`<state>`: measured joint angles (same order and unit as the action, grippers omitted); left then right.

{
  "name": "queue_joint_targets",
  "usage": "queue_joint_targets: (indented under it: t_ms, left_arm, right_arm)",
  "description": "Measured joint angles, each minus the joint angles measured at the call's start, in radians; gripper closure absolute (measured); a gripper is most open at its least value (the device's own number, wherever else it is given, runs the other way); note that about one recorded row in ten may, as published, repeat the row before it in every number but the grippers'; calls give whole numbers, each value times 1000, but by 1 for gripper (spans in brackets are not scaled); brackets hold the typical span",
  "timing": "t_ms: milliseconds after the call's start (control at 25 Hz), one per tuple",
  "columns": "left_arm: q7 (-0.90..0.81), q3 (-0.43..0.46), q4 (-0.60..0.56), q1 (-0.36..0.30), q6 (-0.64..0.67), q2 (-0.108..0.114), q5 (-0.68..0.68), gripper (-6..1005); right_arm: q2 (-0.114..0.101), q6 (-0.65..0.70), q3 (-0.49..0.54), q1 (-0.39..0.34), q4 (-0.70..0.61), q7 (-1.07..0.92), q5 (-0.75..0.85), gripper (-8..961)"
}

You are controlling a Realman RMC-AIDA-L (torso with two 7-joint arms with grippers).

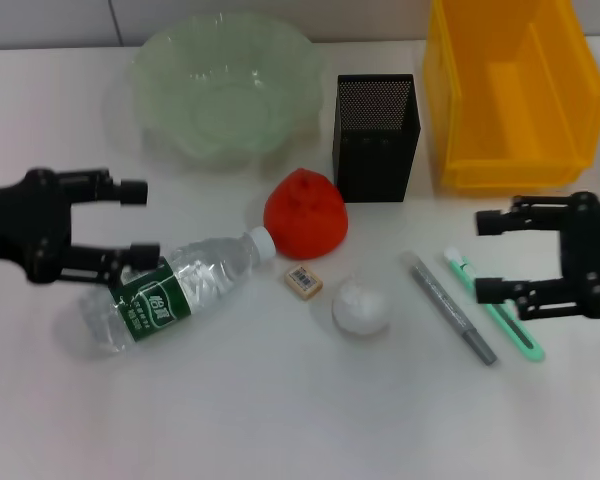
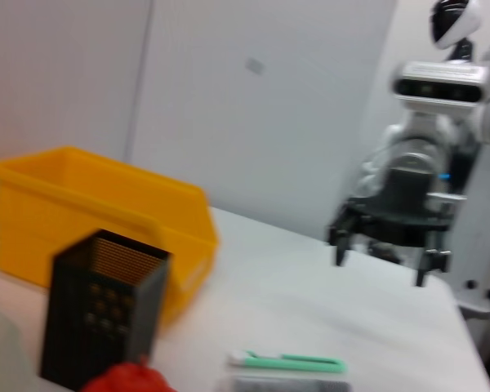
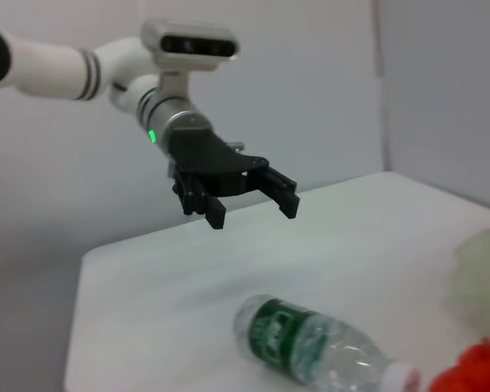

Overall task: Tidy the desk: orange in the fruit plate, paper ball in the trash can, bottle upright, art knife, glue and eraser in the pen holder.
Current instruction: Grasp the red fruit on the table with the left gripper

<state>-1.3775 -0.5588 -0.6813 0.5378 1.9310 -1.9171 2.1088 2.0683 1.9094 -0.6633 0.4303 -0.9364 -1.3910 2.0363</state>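
Observation:
The clear bottle point(image 1: 175, 292) with a green label lies on its side at the left, also seen in the right wrist view point(image 3: 318, 347). My left gripper point(image 1: 140, 222) point(image 3: 253, 211) hovers open well above it. The orange point(image 1: 306, 213) sits in front of the black mesh pen holder point(image 1: 377, 137). The eraser point(image 1: 303, 282) and the white paper ball point(image 1: 361, 307) lie in the middle. Right of them lie the grey glue point(image 1: 452, 307) and the green art knife point(image 1: 493, 305). My right gripper point(image 1: 485, 256) point(image 2: 381, 265) is open over the knife.
The green translucent fruit plate point(image 1: 225, 85) stands at the back left. The yellow trash can point(image 1: 510, 95) point(image 2: 90, 212) is at the back right, beside the pen holder point(image 2: 102, 306). Bare white desk lies along the front edge.

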Motion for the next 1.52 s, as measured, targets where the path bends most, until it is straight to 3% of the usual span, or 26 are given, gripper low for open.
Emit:
queue_joint_targets:
  t_ms: [280, 400, 560, 720, 760, 1040, 1520]
  left_arm:
    - [-4, -25, -9, 84, -178, -69, 14, 138]
    - [-7, -108, -3, 120, -322, -118, 21, 138]
    - [-8, -182, 23, 149, -448, -151, 11, 138]
    - [-9, -221, 83, 172, -534, -154, -19, 139]
    - [6, -235, 154, 199, -629, -154, -49, 139]
    - [62, -276, 234, 216, -750, -160, -99, 139]
    - [119, -452, 298, 224, -835, -163, -259, 138]
  right_arm:
    - [0, 17, 94, -44, -48, -2, 34, 187]
    - [1, 27, 122, -50, -48, -3, 42, 187]
    - [1, 34, 141, -57, -46, 0, 42, 187]
    - [3, 35, 141, -61, -45, 0, 43, 187]
    - [4, 35, 141, -62, -44, 0, 44, 187]
    - [5, 34, 141, -64, -35, 0, 46, 187]
    - [6, 27, 133, -54, -28, 1, 47, 187]
